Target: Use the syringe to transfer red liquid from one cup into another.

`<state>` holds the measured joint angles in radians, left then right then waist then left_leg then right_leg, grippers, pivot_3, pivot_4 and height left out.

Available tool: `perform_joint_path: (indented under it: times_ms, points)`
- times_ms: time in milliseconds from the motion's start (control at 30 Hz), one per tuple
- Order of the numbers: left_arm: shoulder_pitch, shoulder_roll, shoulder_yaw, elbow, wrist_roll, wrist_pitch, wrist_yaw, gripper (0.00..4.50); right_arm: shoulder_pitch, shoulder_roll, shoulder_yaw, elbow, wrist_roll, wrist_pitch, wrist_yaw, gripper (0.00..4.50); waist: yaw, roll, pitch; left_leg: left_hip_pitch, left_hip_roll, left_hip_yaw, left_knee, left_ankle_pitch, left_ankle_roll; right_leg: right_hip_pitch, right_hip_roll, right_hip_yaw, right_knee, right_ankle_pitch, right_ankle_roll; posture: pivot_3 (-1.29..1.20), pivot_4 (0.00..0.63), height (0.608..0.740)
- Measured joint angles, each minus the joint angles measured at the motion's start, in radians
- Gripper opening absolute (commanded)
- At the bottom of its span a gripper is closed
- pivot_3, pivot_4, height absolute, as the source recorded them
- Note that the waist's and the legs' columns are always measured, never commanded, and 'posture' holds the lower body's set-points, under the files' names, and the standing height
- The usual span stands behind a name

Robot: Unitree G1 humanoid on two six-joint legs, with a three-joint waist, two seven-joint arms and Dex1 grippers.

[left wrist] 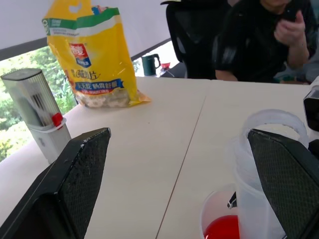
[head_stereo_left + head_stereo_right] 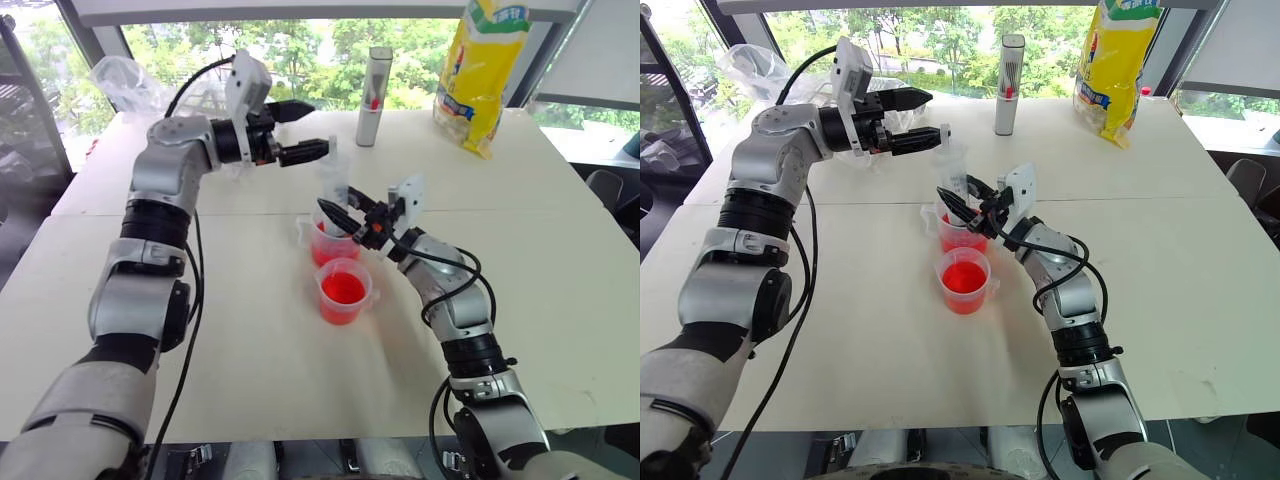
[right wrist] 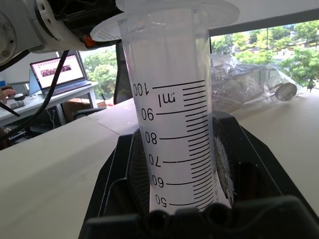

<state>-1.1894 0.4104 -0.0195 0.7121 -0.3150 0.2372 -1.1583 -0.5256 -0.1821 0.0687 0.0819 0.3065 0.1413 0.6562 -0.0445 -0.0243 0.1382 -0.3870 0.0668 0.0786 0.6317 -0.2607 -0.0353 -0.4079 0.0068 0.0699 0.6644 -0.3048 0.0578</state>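
Note:
The syringe (image 2: 333, 183) stands upright with its tip down in the far cup (image 2: 329, 248). My right gripper (image 2: 341, 214) is shut on its clear graduated barrel (image 3: 174, 124). My left gripper (image 2: 318, 127) is open and points sideways just above and beside the syringe's top, whose plunger ring (image 1: 274, 122) sits by one finger (image 1: 286, 174). Both the far cup and the near cup (image 2: 343, 291) hold red liquid (image 2: 342, 288).
A grey upright cylinder with a red mark (image 2: 375, 95) and a yellow bag (image 2: 480, 70) stand at the table's far side. A clear plastic bag (image 2: 125, 80) lies far left. A person in black (image 1: 259, 40) sits beyond the table.

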Motion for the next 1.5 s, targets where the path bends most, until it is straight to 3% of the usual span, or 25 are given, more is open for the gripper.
perform_joint_path:
  times_ms: [367, 467, 700, 1500]
  points:
    - [-0.005, -0.003, 0.004, 0.016, -0.017, 0.056, -0.122, 4.50, -0.002, -0.022, 0.006, 0.001, -0.014, -0.002, 0.042, 1.40, 0.000, 0.000, 0.000, 0.000, 0.000, 0.000, 0.000, 0.000, 0.000, 0.000, 0.000, 0.000, 0.000, 0.000, 0.000, 0.00, 0.150, 0.740]
    - [-0.005, -0.008, 0.003, 0.026, -0.016, 0.062, -0.141, 3.62, -0.003, -0.027, 0.007, 0.003, -0.017, 0.008, 0.046, 1.40, 0.000, 0.000, 0.000, 0.000, 0.000, 0.000, 0.000, 0.000, 0.000, 0.000, 0.000, 0.000, 0.000, 0.000, 0.000, 0.00, 0.150, 0.740]
    - [-0.005, -0.023, 0.001, 0.023, -0.016, 0.068, -0.188, 0.15, -0.027, -0.036, 0.007, 0.005, -0.019, 0.046, 0.048, 1.40, -0.001, 0.000, 0.000, 0.000, 0.000, 0.000, 0.000, 0.000, 0.000, 0.000, 0.000, 0.000, 0.000, 0.000, 0.000, 0.00, 0.150, 0.740]
    - [-0.005, -0.028, 0.005, 0.044, -0.013, 0.068, -0.147, 0.06, -0.048, -0.043, 0.007, 0.005, -0.029, 0.113, 0.047, 1.40, -0.001, 0.000, 0.000, 0.000, 0.000, 0.000, 0.000, 0.000, 0.000, 0.000, 0.000, 0.000, 0.000, 0.000, 0.000, 0.00, 0.150, 0.740]
